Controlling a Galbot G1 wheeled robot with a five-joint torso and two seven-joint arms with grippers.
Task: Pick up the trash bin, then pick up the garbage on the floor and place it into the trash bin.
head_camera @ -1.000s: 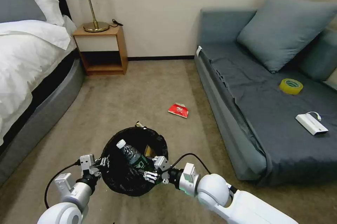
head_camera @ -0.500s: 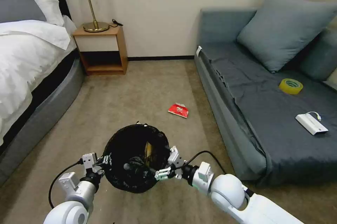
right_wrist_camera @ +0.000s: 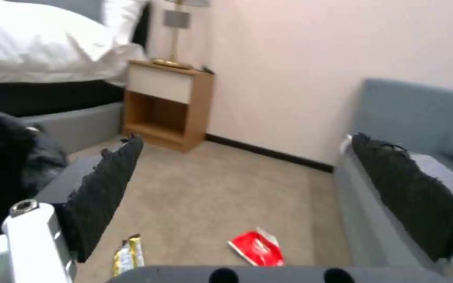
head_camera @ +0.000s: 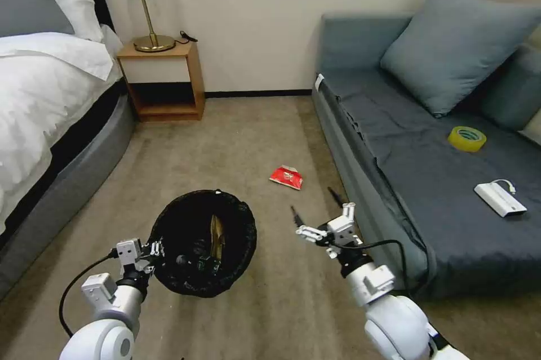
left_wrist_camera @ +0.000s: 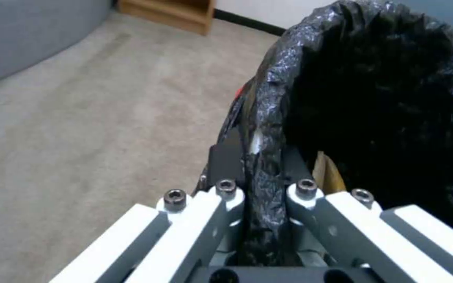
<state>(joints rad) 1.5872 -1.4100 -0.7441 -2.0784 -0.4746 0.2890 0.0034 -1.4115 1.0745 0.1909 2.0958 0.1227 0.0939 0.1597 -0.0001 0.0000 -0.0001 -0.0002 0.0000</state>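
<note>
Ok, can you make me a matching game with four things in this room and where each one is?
Things:
1. red packet
2. yellow tape roll
3. lamp
4. bottle

Places:
A. on the wooden nightstand
B. inside the trash bin
C. on the carpet beside the sofa
D. on the sofa seat

Pairs: 1-C, 2-D, 3-A, 4-B

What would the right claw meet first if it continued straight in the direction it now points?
Probably the carpet near the red packet. The open right claw points over bare floor toward it, and nothing stands between them. The exact depth is unclear.
</note>
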